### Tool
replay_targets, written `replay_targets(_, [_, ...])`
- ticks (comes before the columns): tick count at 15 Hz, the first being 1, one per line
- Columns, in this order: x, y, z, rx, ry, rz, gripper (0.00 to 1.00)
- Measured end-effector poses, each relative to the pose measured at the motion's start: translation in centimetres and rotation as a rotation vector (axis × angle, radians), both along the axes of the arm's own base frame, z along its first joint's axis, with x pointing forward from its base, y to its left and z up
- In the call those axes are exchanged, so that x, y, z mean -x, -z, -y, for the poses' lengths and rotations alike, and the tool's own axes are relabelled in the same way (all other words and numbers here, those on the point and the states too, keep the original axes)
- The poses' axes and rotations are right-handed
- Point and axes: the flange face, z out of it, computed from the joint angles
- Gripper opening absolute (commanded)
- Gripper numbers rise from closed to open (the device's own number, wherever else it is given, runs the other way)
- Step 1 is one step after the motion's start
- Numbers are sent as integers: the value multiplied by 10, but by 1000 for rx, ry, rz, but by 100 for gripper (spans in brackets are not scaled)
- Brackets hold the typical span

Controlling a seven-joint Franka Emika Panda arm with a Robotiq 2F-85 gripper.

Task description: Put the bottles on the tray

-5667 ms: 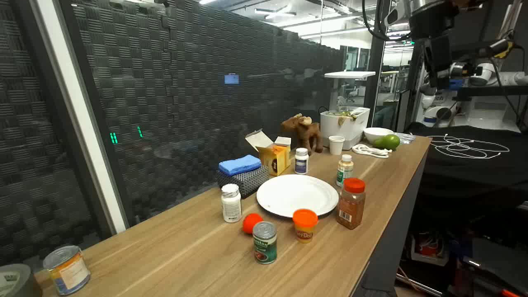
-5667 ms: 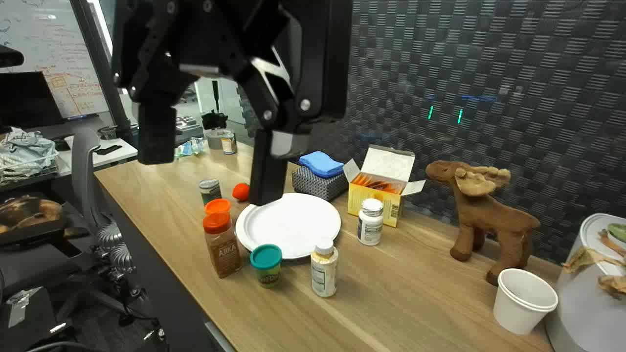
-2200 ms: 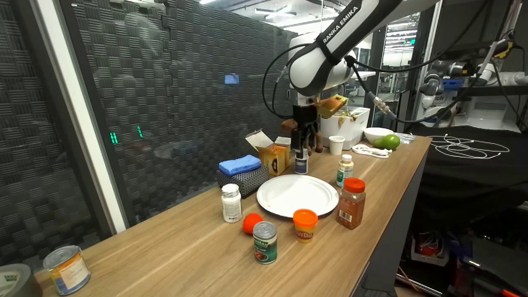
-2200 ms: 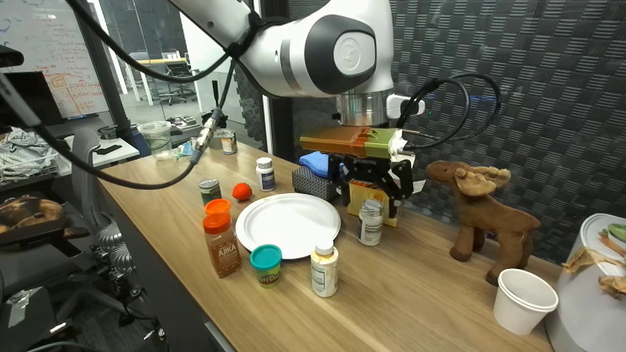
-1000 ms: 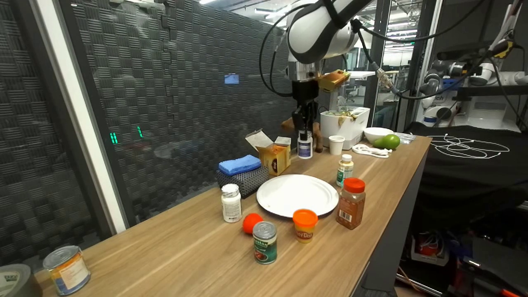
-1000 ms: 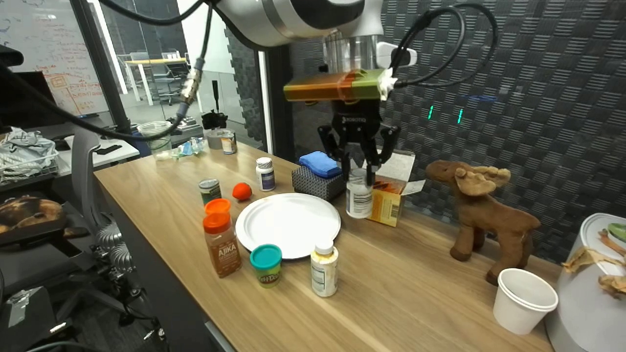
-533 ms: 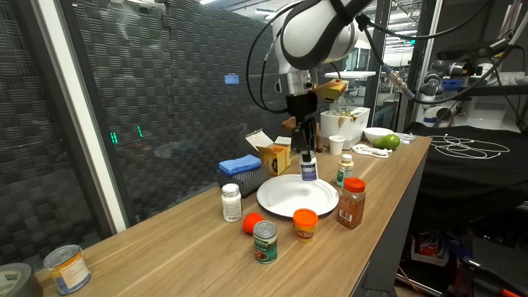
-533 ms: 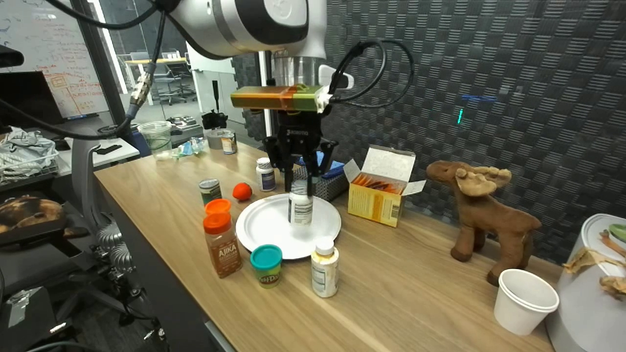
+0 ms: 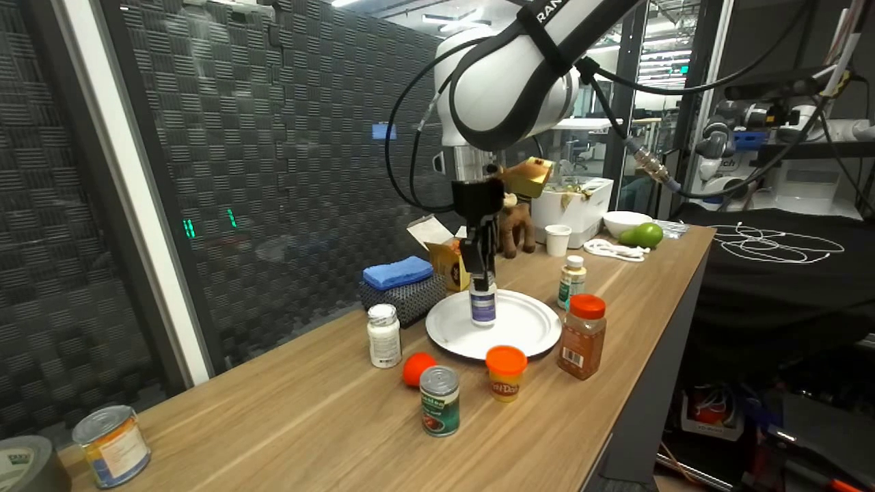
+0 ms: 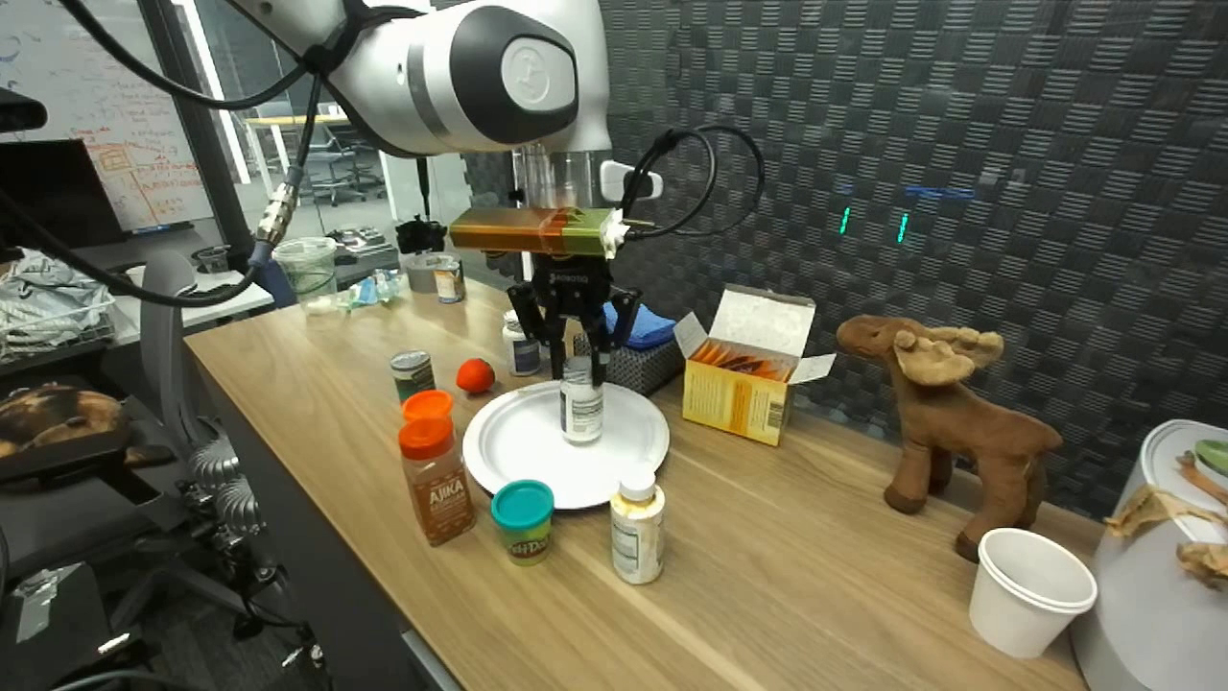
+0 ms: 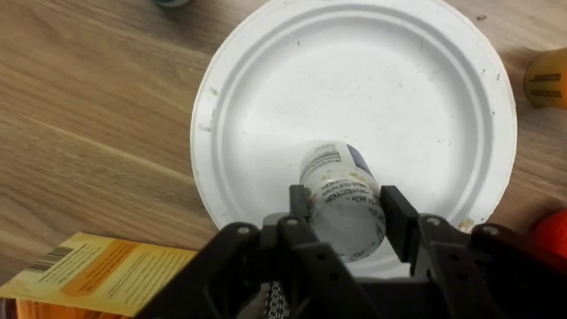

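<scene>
Fingers of the end effector are clamping a cylindrical pill bottle, nearly upright, on or just above the round, ridged plate. A plush moose is standing on the wood-grained tabletop.

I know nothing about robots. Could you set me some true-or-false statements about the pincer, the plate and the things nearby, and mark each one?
1. The pincer grips a white bottle by its capped end. True.
2. The AJIKA jar is next to the plate, not on it. True.
3. Every bottle is already on the plate. False: a yellowish bottle stands on the table.
4. A blue cloth rests on a dark patterned block. True.
5. The AJIKA jar lies on its side. False: it stands upright.
</scene>
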Motion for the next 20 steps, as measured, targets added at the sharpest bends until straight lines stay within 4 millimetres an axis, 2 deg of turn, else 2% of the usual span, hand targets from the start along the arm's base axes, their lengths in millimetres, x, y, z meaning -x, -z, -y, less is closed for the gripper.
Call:
replay_targets(3, [-4,-3,0,-5,0,26,20])
replay_targets(9, [-12,9,2,-24,14,43,20])
replay_targets(15, [-25,9,10,-50,44,83,20])
replay_targets(16, [-26,10,10,-50,44,83,70])
replay_targets(17, [-26,10,10,-50,38,82,71])
replay_targets(20, [-25,12,9,-44,4,73,92])
